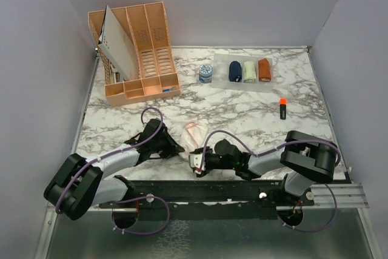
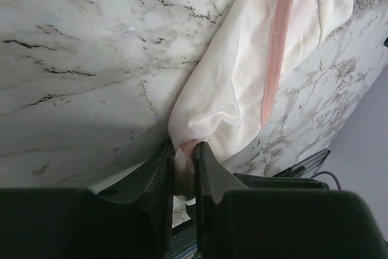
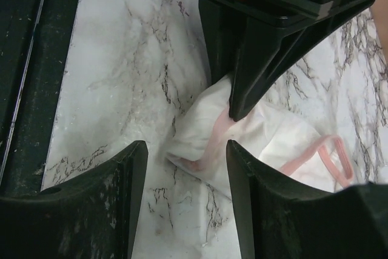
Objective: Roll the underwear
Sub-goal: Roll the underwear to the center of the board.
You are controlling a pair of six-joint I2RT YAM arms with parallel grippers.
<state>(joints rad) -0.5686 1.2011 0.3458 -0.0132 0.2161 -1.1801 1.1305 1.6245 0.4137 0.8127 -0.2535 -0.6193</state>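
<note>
The left gripper [image 2: 183, 153] has its jaws clamped on a corner of the whitish-pink briefs [image 1: 193, 131], which lie unrolled on the near tabletop [image 1: 242, 113], the right gripper [image 3: 185, 153] holds its jaws apart beside them, and the navy briefs [image 1: 235, 71] at the back look already rolled, with only the whitish-pink pair left to roll.

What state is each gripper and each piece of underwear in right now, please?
pink-edged underwear: unrolled, lying loosely crumpled, one corner pinched.
navy underwear: rolled, at the far side.
left gripper: shut on the pink-edged underwear.
right gripper: open, a cloth corner between its fingers.
</note>
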